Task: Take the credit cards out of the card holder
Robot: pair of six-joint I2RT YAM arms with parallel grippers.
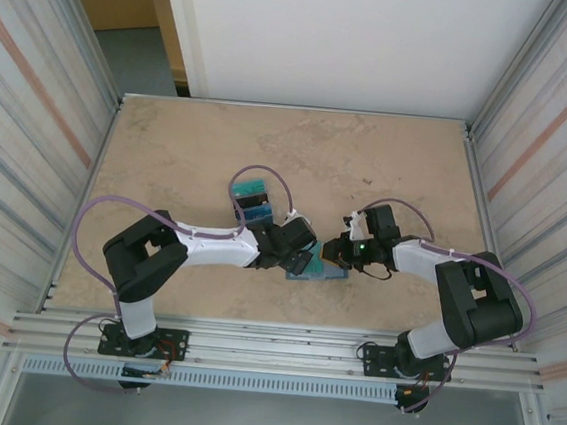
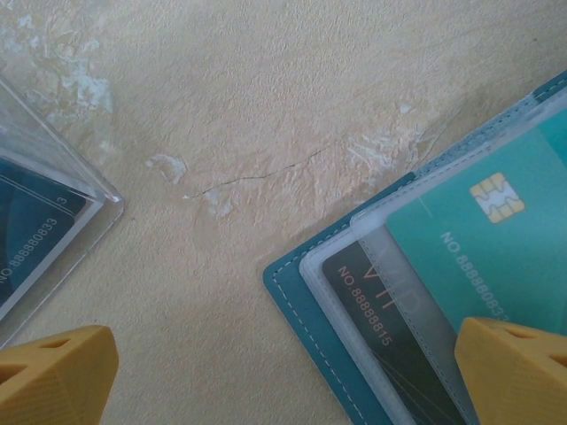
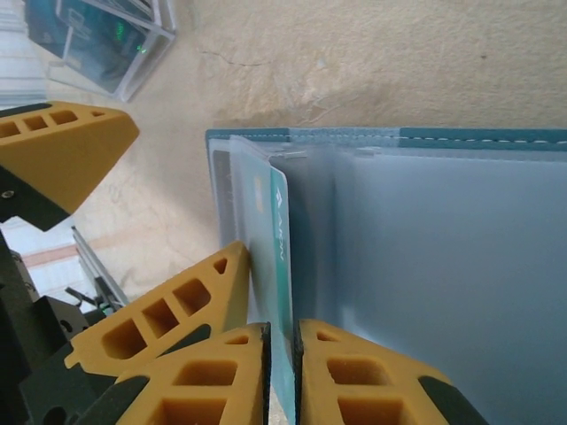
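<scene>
The card holder (image 2: pixel 297 297) lies open on the table, steel-blue with clear sleeves (image 3: pixel 443 266). A black card (image 2: pixel 390 323) and a teal-green card (image 2: pixel 500 239) sit in its sleeves. My right gripper (image 3: pixel 282 354) is slightly open around the edge of the teal-green card (image 3: pixel 280 239), which stands on edge, partly in its sleeve. My left gripper (image 2: pixel 283 376) is open wide; its right finger (image 2: pixel 514 367) rests on the holder's cards and its left finger (image 2: pixel 53 376) is over bare table. From above, the left gripper (image 1: pixel 298 254) and right gripper (image 1: pixel 338 250) meet over the holder (image 1: pixel 320 273).
A clear plastic box (image 1: pixel 250 199) holding dark blue and teal cards stands just behind the left gripper, at the left edge of the left wrist view as box (image 2: pixel 44 221). Metal-framed walls close the table (image 1: pixel 299 154) on both sides.
</scene>
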